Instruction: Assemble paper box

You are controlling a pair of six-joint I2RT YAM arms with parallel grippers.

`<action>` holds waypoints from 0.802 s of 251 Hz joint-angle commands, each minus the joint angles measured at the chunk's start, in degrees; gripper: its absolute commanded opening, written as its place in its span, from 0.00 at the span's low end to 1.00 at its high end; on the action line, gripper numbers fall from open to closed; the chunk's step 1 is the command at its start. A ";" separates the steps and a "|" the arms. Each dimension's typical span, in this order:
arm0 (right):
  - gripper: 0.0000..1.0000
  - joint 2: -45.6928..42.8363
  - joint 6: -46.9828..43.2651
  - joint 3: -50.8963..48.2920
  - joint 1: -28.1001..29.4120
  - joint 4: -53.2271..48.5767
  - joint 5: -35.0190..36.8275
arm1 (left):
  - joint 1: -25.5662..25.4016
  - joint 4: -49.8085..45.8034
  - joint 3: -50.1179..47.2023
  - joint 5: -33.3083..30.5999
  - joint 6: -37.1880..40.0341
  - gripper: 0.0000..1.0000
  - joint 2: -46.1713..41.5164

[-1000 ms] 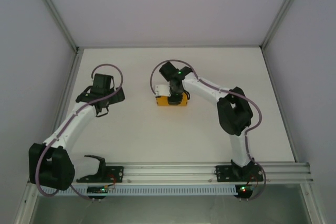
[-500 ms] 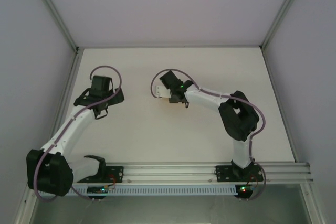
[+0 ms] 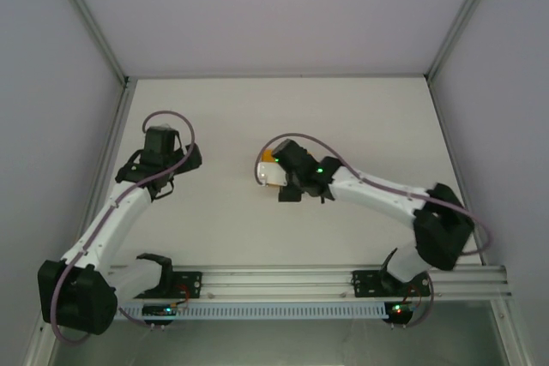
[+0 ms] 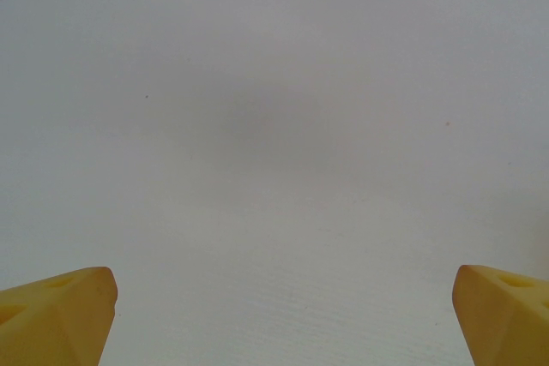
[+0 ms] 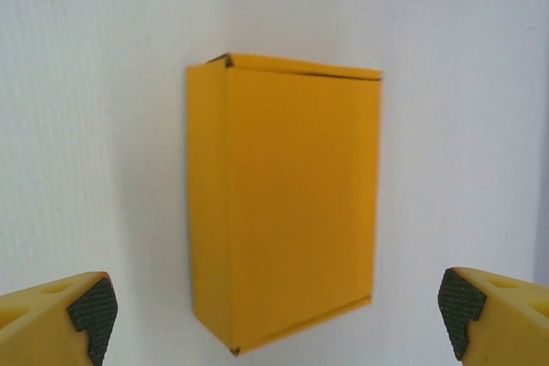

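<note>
One box (image 5: 287, 203) lies near the middle of the table (image 3: 214, 229). Both grippers' jaws stand wide apart: right gripper (image 5: 274, 308) above the box, left gripper (image 4: 283, 315) over bare table.

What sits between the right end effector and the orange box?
Nothing. The right wrist view shows bare white table between each fingertip of the open right end effector and the paper box.

The paper box (image 5: 287, 203) lies on the table (image 5: 86, 83) straight ahead of the right gripper (image 5: 274, 319), its near end between the two fingers (image 5: 86, 310) and apart from both. The left gripper (image 4: 279, 315) sits well apart, off to the box's left, above the table.
</note>
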 commanded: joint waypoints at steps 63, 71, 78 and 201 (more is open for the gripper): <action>0.99 -16.82 37.47 -14.59 -32.69 17.75 -11.65 | 1.35 29.06 -13.72 -10.98 15.10 1.00 -2.44; 0.99 -17.56 39.16 -17.65 -34.61 20.65 -9.31 | 1.44 34.99 -17.12 -11.67 17.91 1.00 -2.74; 0.99 -18.18 40.79 -20.31 -35.86 23.09 -6.57 | 1.66 40.36 -20.22 -12.53 20.16 1.00 -2.77; 0.99 -1.82 42.95 -39.37 -50.31 66.53 -15.99 | 13.14 82.09 -36.13 5.81 25.08 1.00 10.61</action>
